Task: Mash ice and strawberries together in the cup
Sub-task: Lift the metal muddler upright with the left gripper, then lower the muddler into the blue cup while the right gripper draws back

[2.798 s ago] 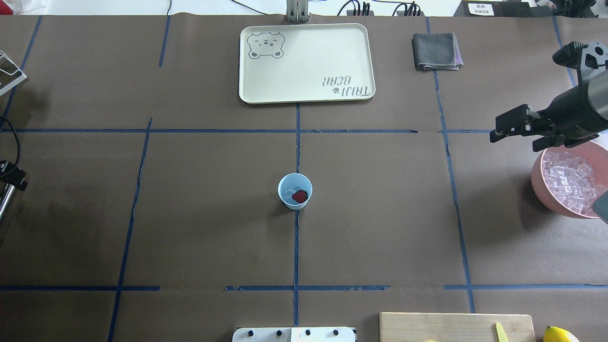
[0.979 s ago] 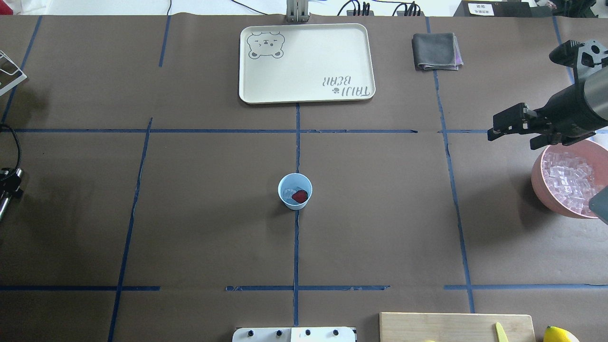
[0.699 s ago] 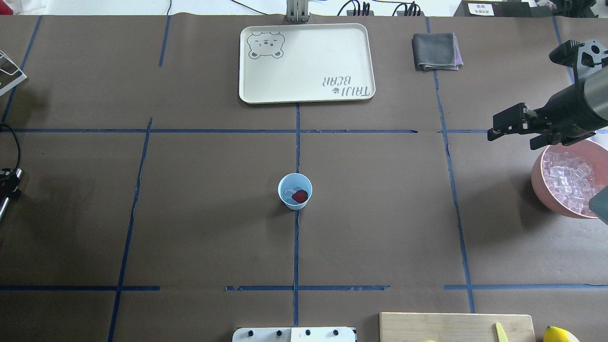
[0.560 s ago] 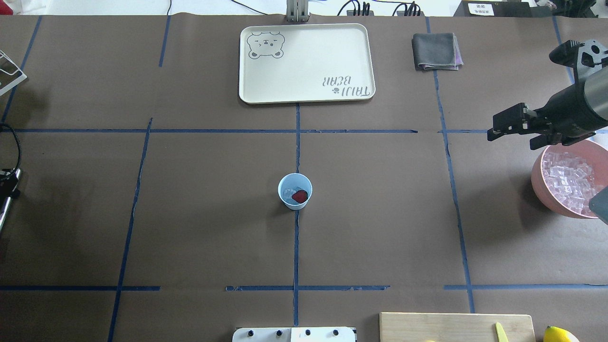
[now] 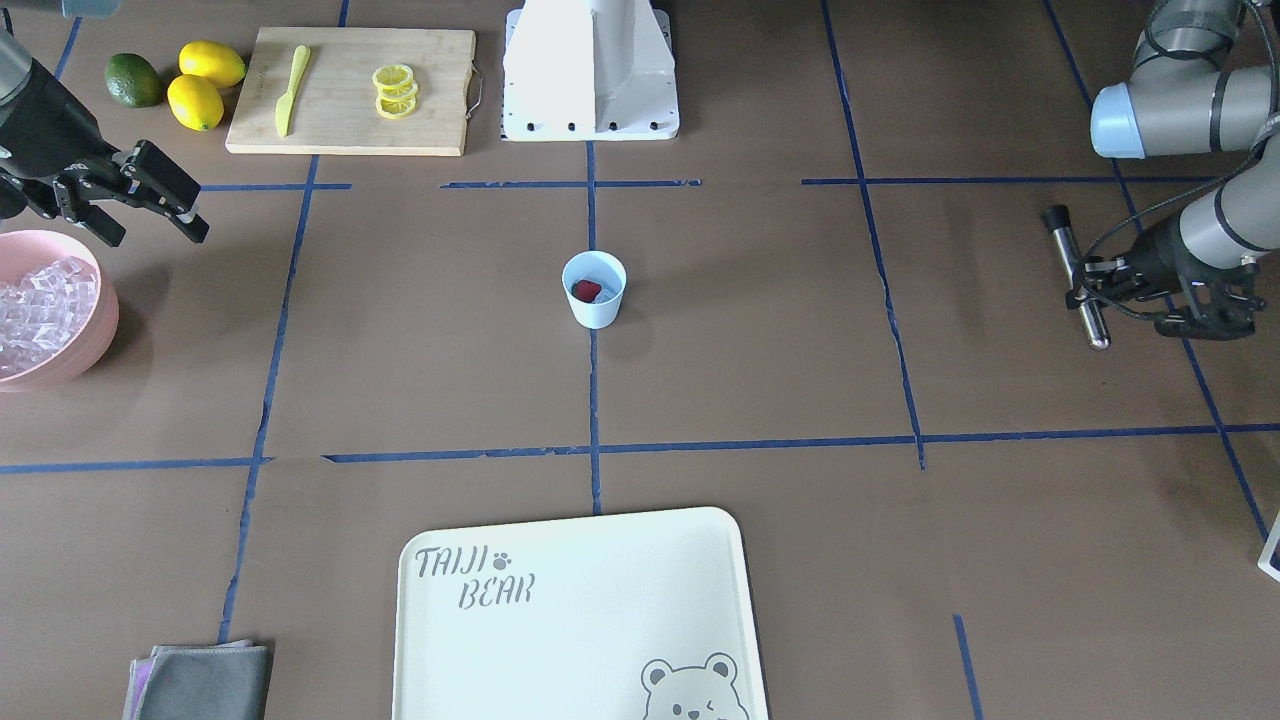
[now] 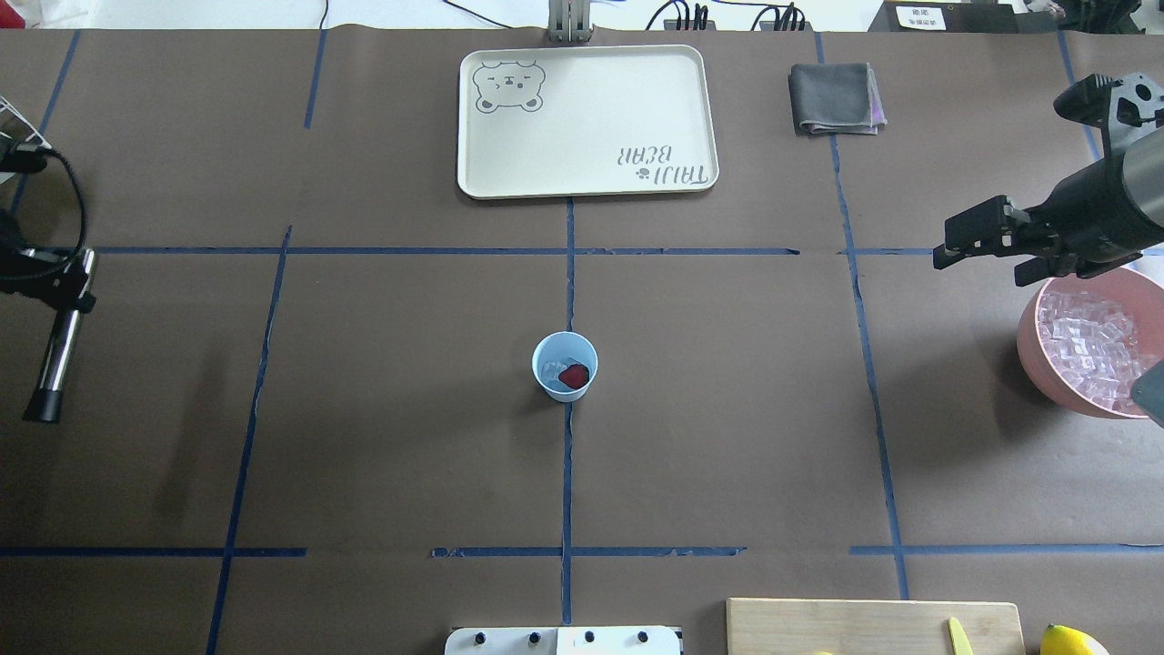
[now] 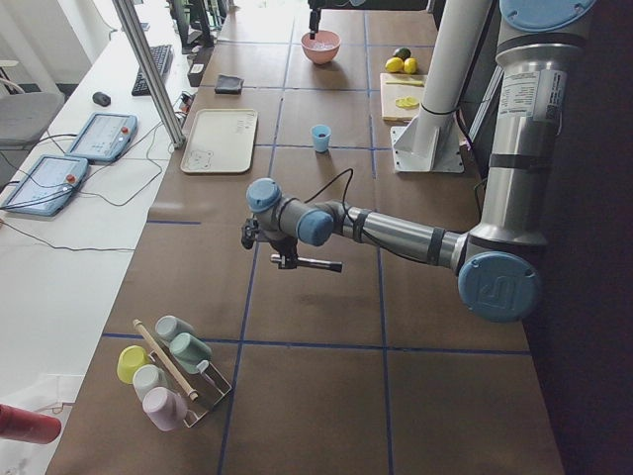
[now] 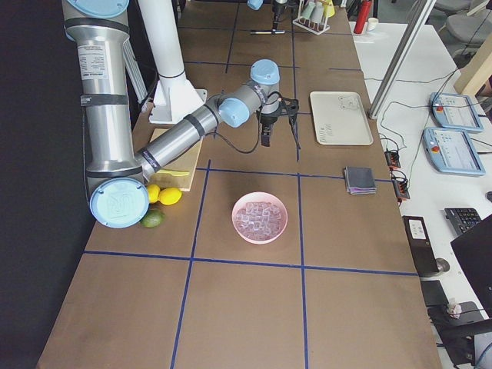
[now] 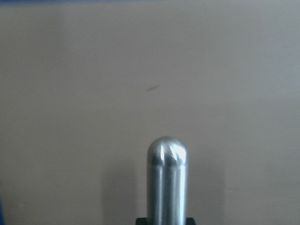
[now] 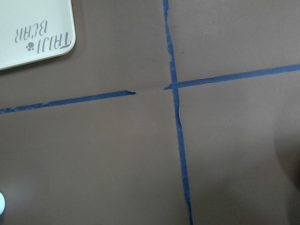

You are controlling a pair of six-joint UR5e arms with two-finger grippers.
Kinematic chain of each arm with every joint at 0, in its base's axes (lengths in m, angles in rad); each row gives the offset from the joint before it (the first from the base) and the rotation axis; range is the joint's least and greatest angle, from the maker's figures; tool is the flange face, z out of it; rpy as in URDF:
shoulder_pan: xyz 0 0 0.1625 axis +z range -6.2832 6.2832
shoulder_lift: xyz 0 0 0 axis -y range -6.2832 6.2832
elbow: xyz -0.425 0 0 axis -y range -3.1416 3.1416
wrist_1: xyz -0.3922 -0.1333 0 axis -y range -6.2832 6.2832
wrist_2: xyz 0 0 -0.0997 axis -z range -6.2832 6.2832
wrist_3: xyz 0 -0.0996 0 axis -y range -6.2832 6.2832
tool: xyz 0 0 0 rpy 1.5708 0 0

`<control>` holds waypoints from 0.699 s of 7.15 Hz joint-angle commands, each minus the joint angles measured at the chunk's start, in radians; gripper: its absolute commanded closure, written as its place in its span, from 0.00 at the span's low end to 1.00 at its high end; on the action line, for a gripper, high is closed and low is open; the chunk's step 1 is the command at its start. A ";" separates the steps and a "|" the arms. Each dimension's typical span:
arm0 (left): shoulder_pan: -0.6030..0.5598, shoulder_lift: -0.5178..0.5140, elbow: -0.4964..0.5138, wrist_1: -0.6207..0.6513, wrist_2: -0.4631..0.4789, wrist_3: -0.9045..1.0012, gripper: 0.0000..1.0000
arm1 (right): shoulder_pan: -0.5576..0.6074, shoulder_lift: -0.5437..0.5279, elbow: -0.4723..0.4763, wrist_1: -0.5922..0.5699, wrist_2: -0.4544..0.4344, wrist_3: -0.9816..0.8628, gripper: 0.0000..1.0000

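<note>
A light-blue cup (image 6: 565, 366) stands upright at the middle of the table (image 6: 727, 437), on a blue tape line, with one red strawberry (image 6: 574, 376) inside it, beside a few pieces of ice (image 6: 551, 370). Both arms are well apart from it. At the table's left end the left gripper (image 5: 1100, 283) has its fingers clamped on a metal muddler (image 5: 1080, 280). The black-capped steel rod lies roughly level above the table, and its rounded tip (image 9: 167, 154) shows at the bottom of the left wrist view. At the opposite end the right gripper (image 5: 155, 235) hovers with its fingers spread wide and nothing between them, just beside a pink bowl (image 6: 1037, 364) heaped with clear ice cubes (image 6: 1087, 350). A cream tray (image 6: 587, 118) printed with a bear and the words "TAIJI BEAR" lies on the far side of the cup from the robot, and a folded grey cloth (image 6: 835, 97) lies beside it. Near the robot's white base (image 5: 590, 70), a wooden cutting board (image 5: 350, 115) carries a stack of lemon slices (image 5: 395, 90) and a yellow knife (image 5: 289, 88). Two whole lemons (image 5: 205, 82) and a dark green fruit (image 5: 133, 80) sit next to the board. A wire rack of pastel cups (image 7: 168, 366) stands at the table's left end.
</note>
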 commanded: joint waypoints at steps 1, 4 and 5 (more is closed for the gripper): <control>0.023 -0.174 -0.191 0.150 0.004 -0.113 1.00 | 0.012 -0.003 0.003 0.000 0.003 -0.001 0.00; 0.417 -0.409 -0.296 0.089 0.398 -0.286 1.00 | 0.078 -0.033 -0.006 -0.009 0.021 -0.102 0.00; 0.478 -0.468 -0.293 0.019 0.580 -0.275 1.00 | 0.108 -0.058 -0.007 -0.009 0.021 -0.165 0.00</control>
